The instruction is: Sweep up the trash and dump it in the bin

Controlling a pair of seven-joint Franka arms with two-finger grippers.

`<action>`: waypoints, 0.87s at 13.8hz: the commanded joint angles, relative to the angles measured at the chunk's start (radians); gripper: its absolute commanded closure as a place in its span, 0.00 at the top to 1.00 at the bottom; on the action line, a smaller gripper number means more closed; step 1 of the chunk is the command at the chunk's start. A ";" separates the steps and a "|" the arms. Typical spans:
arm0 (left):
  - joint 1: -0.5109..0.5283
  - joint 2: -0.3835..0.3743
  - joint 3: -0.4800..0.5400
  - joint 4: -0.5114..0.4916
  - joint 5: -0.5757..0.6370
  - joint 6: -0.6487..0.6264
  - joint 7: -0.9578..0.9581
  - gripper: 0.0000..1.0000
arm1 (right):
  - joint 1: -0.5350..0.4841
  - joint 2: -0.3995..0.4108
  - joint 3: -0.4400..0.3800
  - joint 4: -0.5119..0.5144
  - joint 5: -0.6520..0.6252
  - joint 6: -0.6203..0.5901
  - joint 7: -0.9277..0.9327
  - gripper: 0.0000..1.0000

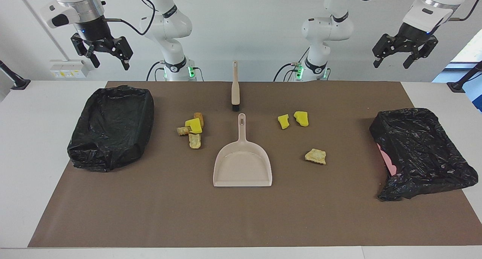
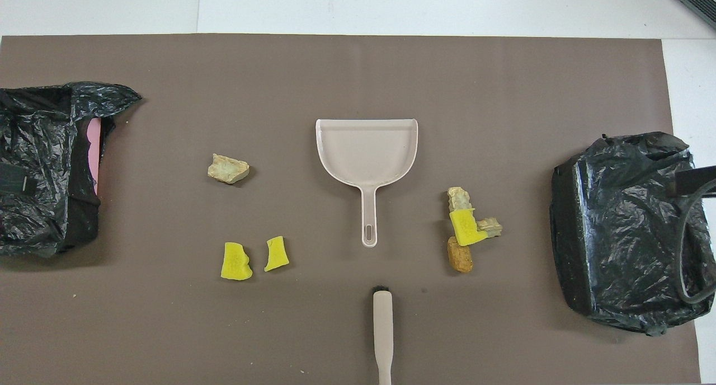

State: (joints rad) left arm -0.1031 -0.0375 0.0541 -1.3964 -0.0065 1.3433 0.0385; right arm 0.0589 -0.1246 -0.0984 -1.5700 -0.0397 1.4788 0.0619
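Dustpan (image 1: 243, 165) empty at mat centre, brush (image 1: 235, 86) nearer the robots than it, untouched. Trash (image 1: 192, 130) flanks dustpan: four chunks right-arm side, three left-arm side. Right gripper (image 1: 107, 55) and left gripper (image 1: 404, 54) wait raised, fingers spread, empty. Nothing swept yet; bins (image 1: 111, 127) at each end.
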 commanded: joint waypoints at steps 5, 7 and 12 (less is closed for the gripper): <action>0.002 -0.025 0.000 -0.032 0.006 0.011 -0.012 1.00 | -0.010 -0.004 0.005 -0.016 0.004 0.031 -0.028 1.00; 0.000 -0.025 -0.002 -0.032 0.006 0.013 -0.008 1.00 | -0.010 -0.004 0.005 -0.015 0.004 0.028 -0.030 1.00; -0.015 -0.048 -0.013 -0.067 0.005 0.016 -0.014 1.00 | -0.011 -0.012 0.005 -0.015 -0.005 0.011 -0.031 1.00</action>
State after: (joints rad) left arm -0.1043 -0.0385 0.0399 -1.4004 -0.0065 1.3430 0.0378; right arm 0.0589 -0.1228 -0.0984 -1.5701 -0.0398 1.4813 0.0619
